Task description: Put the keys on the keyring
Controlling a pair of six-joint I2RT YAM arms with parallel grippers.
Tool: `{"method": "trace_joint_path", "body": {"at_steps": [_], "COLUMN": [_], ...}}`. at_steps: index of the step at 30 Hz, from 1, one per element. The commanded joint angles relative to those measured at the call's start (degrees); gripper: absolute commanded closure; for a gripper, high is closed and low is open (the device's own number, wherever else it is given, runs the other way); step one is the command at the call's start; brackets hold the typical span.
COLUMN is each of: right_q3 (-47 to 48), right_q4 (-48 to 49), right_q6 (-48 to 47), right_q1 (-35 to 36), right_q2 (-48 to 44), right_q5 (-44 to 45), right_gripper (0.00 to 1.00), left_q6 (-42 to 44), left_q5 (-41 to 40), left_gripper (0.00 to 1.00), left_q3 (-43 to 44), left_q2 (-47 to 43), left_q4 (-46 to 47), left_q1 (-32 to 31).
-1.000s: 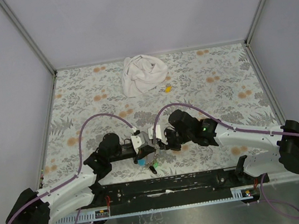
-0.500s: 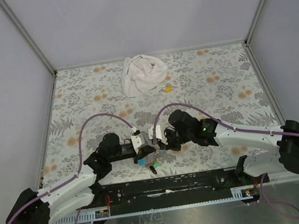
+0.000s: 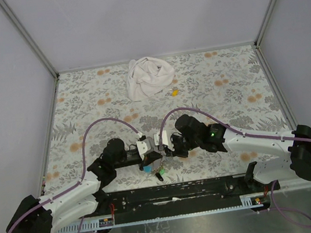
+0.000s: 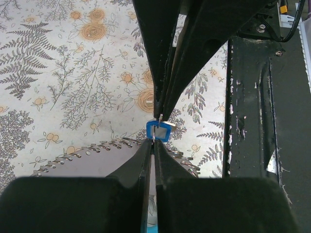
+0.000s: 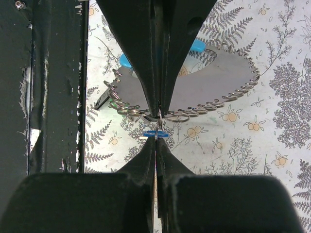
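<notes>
Left end effector point(image 4: 153, 145) and right end effector point(image 5: 156, 141), both pinched shut, meet tip to tip; blue-capped key point(image 4: 159, 131) sits between, at each one's 12 o'clock.

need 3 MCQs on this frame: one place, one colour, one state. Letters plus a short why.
1. Where does the white cloth lie on the table?
A. at the far edge, about mid-width
B. in the near left corner
C. under the right arm

2. What colour is the key cap between the tips of the two hands?
A. red
B. blue
C. yellow

3. How do the left hand and the right hand stand?
A. both shut
B. both wide open
C. left open, right shut

Key:
1 A: the top view shows it crumpled by the back rail.
2 B: both wrist views show a blue cap at the tips.
3 A: each wrist view shows that hand closed to a slit.
</notes>
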Motion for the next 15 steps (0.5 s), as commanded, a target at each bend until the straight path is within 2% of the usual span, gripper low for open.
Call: {"method": "trace_joint_path", "body": {"at_steps": [1, 15], "right_q3": [2.0, 2.2], "right_q4": [1.5, 1.2], "right_q6": [0.7, 1.2], "right_q1": [0.6, 0.6], "right_q2": [-1.4, -1.4], "right_q5": [0.8, 1.3], "right_gripper": [1.0, 1.0], "left_q6": [0.4, 0.6], "left_q5": [0.3, 0.3], "left_gripper": [1.0, 1.0], "left_q3": [1.8, 1.8], "left_q2": [-0.4, -0.7], "left_q4": [5.0, 4.6], "left_q1": [0.0, 0.1]}}
